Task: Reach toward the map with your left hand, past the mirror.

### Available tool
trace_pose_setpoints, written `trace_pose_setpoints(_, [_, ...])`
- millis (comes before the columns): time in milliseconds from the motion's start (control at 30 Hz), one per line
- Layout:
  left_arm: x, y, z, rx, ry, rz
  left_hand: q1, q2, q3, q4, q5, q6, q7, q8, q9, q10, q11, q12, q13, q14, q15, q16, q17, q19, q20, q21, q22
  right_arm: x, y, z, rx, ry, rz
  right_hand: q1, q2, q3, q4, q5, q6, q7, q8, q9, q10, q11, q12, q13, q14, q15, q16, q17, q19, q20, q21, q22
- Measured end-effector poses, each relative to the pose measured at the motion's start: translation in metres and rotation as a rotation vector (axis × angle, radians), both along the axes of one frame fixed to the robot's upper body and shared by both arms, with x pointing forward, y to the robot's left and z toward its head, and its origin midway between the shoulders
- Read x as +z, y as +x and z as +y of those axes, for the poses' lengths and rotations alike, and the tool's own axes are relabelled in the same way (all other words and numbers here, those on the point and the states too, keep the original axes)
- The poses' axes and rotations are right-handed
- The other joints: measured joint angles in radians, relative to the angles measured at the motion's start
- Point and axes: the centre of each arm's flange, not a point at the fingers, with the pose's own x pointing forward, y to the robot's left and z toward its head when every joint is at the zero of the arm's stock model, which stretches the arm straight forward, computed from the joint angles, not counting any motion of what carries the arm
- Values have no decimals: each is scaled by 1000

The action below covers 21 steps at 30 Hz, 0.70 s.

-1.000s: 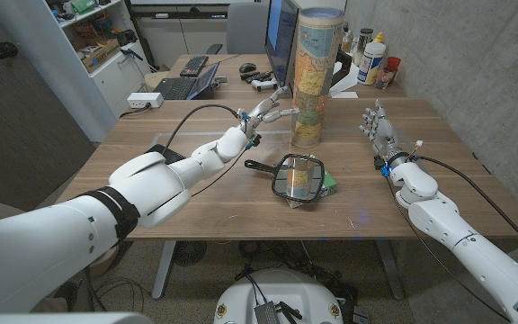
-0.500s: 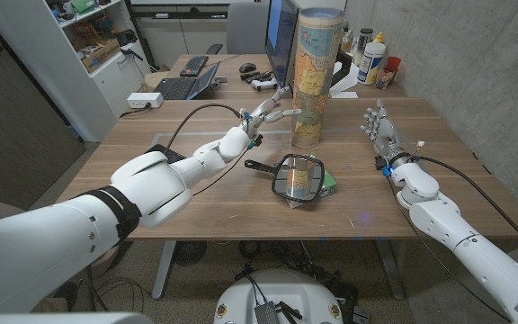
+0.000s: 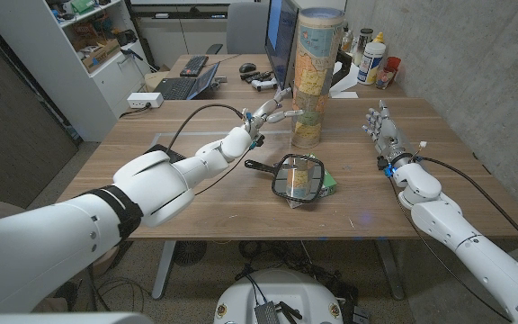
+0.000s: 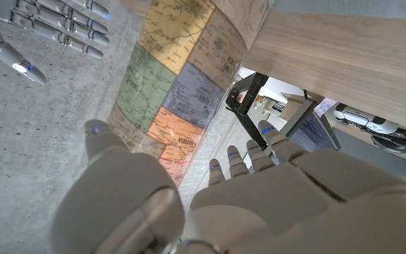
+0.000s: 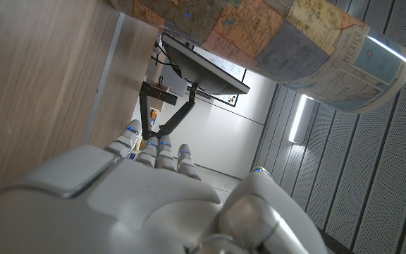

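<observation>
Behind the wooden counter [image 3: 196, 202], sitting on a second desk: a laptop [image 3: 187, 84] and a monitor [image 3: 281, 36]. Standing upright far back on the counter, toward the middle: the map [image 3: 313, 76], rolled into a tall tube. Lying flat nearer the robot, with its black handle pointing toward the left arm: the mirror [image 3: 297, 176], with something green peeking out under its far edge.

Reaching over and past the mirror now: the left hand [image 3: 263, 115], fingers spread and pointing at the map, holding nothing. Nearly touching the tube with the fingertips, though hard to tell if there is real contact. Showing up close in the left wrist view: the map [image 4: 182, 92], with the thumb and fingers open on either side of it, likely ready to wrap around.

Waiting well off to the right side: the right hand [image 3: 380, 126], standing on its edge, fingers pointing forward and loosely apart, empty. Probably staying out of the way, since only the left hand has a job.

Looking almost finished with the reach.
</observation>
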Motion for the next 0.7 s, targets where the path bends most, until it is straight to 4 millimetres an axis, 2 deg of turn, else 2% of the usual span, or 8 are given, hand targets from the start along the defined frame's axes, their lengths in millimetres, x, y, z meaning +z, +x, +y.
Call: trace_pose_setpoints(700, [-1,-1,-6,-2,-2,2,8,0,-16,0,0,4,-4,0,0,0,0,4,0,0,0,0,0,0,0,0,0,3,-1,-3,-1,-7,-5,0,0,0,0,4,0,0,0,0,2,2,0,0,0,0,0,0,3,-4,-10,0])
